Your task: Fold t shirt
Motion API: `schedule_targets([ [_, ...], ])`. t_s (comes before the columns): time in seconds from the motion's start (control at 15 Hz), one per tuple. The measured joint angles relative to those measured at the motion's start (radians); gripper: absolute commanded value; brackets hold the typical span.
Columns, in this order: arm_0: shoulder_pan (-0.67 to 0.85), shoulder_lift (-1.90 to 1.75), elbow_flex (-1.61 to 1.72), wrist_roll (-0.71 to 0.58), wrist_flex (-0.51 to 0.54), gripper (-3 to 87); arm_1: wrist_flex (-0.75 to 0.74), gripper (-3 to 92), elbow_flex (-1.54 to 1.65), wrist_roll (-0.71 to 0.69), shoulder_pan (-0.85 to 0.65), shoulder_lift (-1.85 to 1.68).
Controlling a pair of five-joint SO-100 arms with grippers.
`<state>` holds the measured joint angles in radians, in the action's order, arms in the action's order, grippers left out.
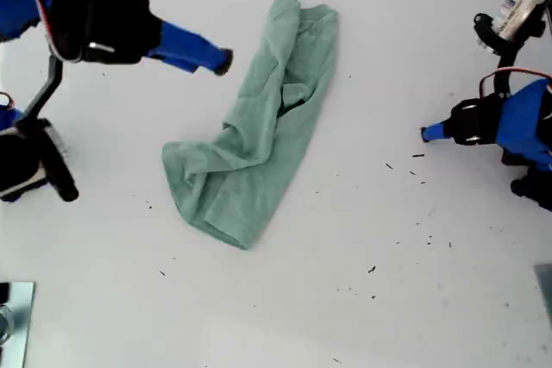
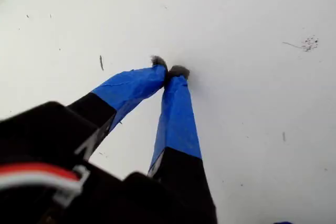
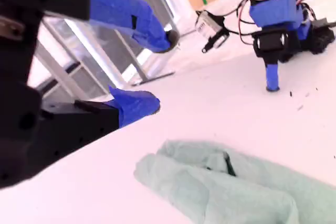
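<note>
you get bright, even light; the white table [image 1: 362, 316] is nearly washed out. my first gripper [image 2: 169, 70] casts only a faint shadow beside its tips. second wrist view looks soft, overexposed.

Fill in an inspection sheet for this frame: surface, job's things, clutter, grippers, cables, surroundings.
Surface: white table, scattered dark specks.
Job's things: green t shirt lying crumpled in a long bunch mid-table, not neatly folded.
Clutter: nothing seen on the table beyond the specks.
Grippers: my first gripper shut, empty, tips down at the table; my second gripper open, empty, raised near one end of the shirt.
Cables: red and white wires on the arm at the exterior view's right.
Surroundings: metal frame beyond the table.
</note>
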<state>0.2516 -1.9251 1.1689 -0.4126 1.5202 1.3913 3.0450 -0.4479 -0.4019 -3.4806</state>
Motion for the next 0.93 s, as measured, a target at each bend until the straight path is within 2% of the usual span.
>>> schedule_targets([
  [0.07, -0.002, -0.103, 0.192, 0.071, -0.023, -0.1, 0.0, 2.3, 0.0, 0.0, 0.0, 0.0],
  [0.2, 0.002, -0.459, 0.755, 0.222, -0.21, -0.2, 0.0, 2.3, 0.0, 0.0, 0.0, 0.0],
  [0.33, -0.023, -0.805, 1.333, 0.353, -0.337, -0.2, 0.0, 2.3, 0.0, 0.0, 0.0, 0.0],
  [0.47, -0.175, -1.035, 1.778, 0.525, -0.514, -0.2, 0.0, 2.3, 0.002, 0.0, 0.0, 0.0],
  [0.53, -0.224, -1.146, 1.936, 0.592, -0.561, -0.2, 0.0, 2.3, 0.002, 0.0, 0.0, 0.0],
  [0.73, -0.227, -1.249, 2.04, 0.603, -0.621, -0.2, 0.0, 2.3, 0.002, 0.003, 0.0, 0.0],
  [0.93, -0.193, -1.244, 2.033, 0.577, -0.62, -0.2, 0.0, 2.3, 0.002, 0.017, 0.002, 0.0],
])
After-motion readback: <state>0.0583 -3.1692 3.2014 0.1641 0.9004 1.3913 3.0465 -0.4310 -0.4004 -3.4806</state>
